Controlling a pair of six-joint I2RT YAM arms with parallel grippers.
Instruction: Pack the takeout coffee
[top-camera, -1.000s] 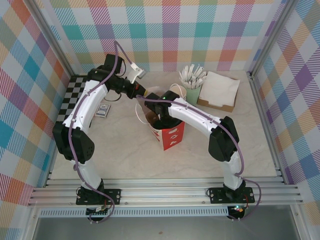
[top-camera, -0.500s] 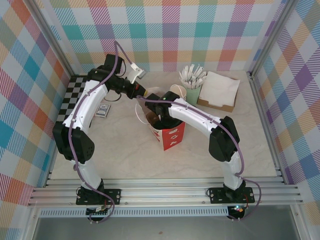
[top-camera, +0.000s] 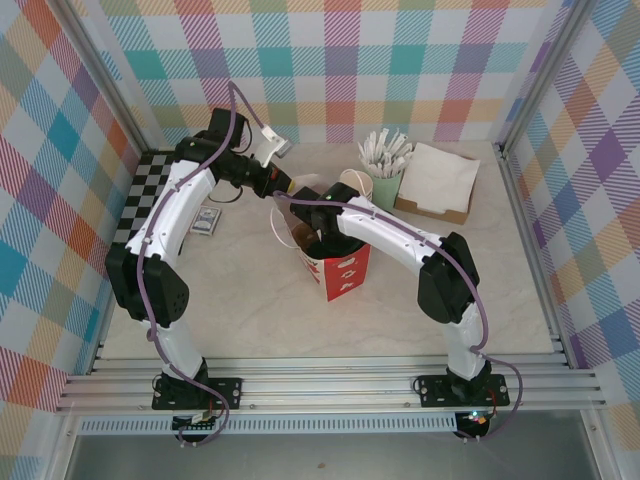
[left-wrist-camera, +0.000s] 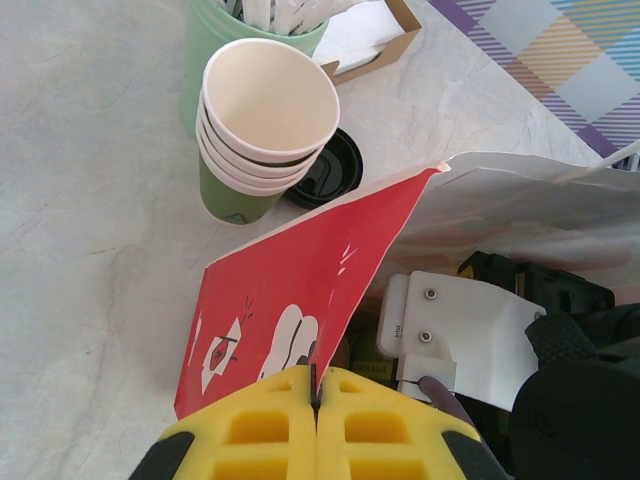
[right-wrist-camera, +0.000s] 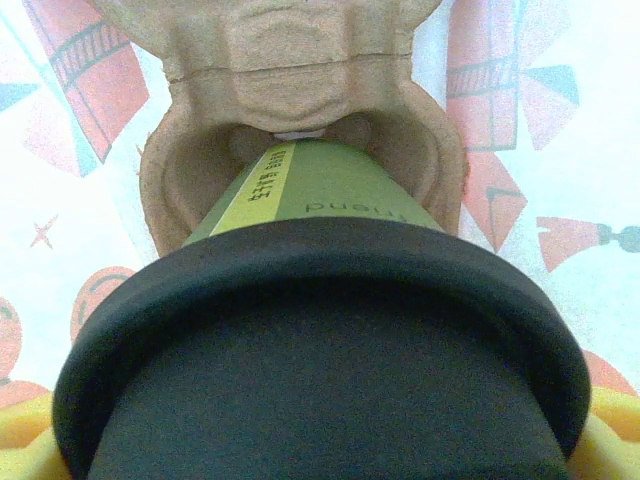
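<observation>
Right now the takeout coffee (right-wrist-camera: 330, 190), a dark-green paper cup under a round black lid (right-wrist-camera: 320, 350), is down inside the red-and-white paper bag (top-camera: 345, 272), which stands upright in the middle of the table (top-camera: 250, 300). Seen from the right wrist, the cup's foot points into a pocket of a brown moulded-pulp carrier (right-wrist-camera: 300, 70) lying in the bottom of the bag. From this close I cannot tell whether the foot is seated there or hangs just above it. The right gripper (right-wrist-camera: 320, 440) reaches down through the bag's open mouth, and its yellow fingertips (right-wrist-camera: 15, 440) sit against either side of the lid, clasping the cup between them. The left gripper (left-wrist-camera: 317, 390) is at the bag's rim on the far-left side, its yellow pads (left-wrist-camera: 265, 430) pressed together with the red paper edge nipped between them. Just beyond the bag stands a stack of green cups with cream rims (left-wrist-camera: 265, 120). A loose black lid (left-wrist-camera: 328, 170) lies flat on the table right beside it. Next along is a pale mint cup (top-camera: 385, 188) full of white wrapped sticks, then a shallow cardboard box (top-camera: 437, 180) holding white sheets. Over at the left edge lies a black-and-white checkered mat (top-camera: 145, 195), with a small packet (top-camera: 207, 220) just beside it.
</observation>
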